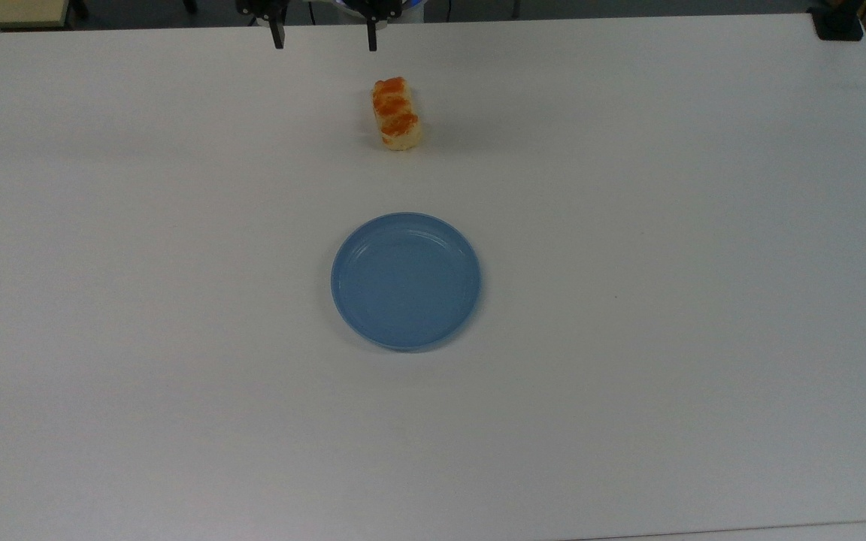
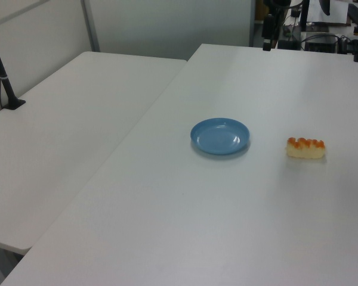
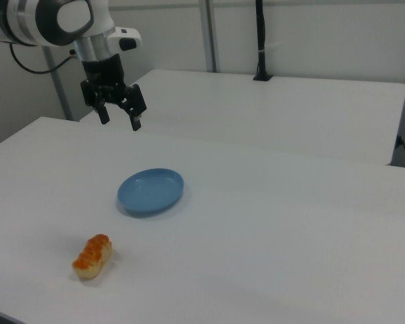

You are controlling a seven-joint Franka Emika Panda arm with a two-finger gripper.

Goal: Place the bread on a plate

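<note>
The bread (image 1: 396,113), a pale-yellow roll with orange-brown patches, lies on the white table toward the top view's upper edge. It also lies at the left view's right (image 2: 306,148) and the right view's lower left (image 3: 92,256). The round light-blue plate (image 1: 405,280) (image 2: 219,136) (image 3: 150,191) sits bare near the table's middle, a short gap from the bread. My gripper (image 1: 325,41) (image 3: 120,120) hangs open in the air with nothing between its fingers. In the top view it is just beyond the bread and to its left.
A second white table (image 2: 77,119) (image 3: 290,108) adjoins this one on the side away from the bread. A black clamped pole (image 2: 3,77) (image 3: 260,40) stands at that table's far edge. A black mount (image 1: 839,22) sits at the top view's upper right corner.
</note>
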